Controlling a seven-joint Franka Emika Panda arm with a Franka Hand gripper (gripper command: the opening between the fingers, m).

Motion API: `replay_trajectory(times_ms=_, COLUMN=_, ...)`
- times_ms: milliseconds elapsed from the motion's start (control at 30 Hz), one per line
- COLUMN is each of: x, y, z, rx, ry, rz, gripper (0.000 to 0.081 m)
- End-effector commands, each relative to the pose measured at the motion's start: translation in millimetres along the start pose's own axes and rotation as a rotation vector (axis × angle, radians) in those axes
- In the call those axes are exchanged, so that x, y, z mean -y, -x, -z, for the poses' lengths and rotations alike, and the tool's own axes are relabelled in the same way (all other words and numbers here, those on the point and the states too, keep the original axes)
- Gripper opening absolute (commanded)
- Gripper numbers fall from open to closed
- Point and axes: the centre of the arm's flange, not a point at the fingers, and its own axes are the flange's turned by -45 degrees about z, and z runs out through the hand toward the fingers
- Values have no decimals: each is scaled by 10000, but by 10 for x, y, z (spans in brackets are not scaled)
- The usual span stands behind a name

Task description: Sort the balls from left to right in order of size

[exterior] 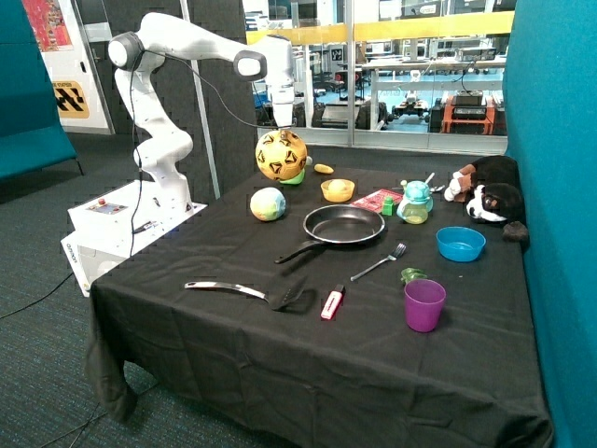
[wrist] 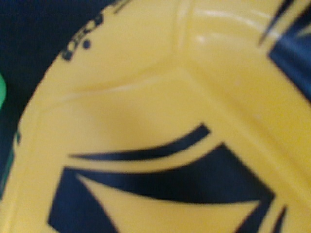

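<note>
At far desk edge, outside view: gripper (exterior: 282,128) sits atop yellow football (exterior: 281,155); we cannot tell its state. Pastel ball (exterior: 268,203) just in front, small pale yellow ball (exterior: 338,187) in yellow bowl (exterior: 338,197). Wrist view: football (wrist: 160,126) fills frame, so we judge contact close for sorting move.

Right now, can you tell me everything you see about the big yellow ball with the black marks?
The big yellow football is round, looks like smooth shiny plastic, and has black pointed markings, seams between its panels and some small black print. It is at the far side of the black table, right under the robot's gripper, which meets its top. Something green peeks out behind it. The pastel ball lies nearer the front, not touching it. Whether the football rests on the cloth cannot be told.
</note>
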Motion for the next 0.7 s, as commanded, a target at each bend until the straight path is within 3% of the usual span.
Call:
replay_trajectory(times_ms=0, x=252, y=-14, z=-72, rx=-45, ry=2, rz=516, gripper=0)
replay_trajectory(times_ms=667, x=362, y=-3, z=-303, rx=-45, ry=2, rz=674, gripper=0)
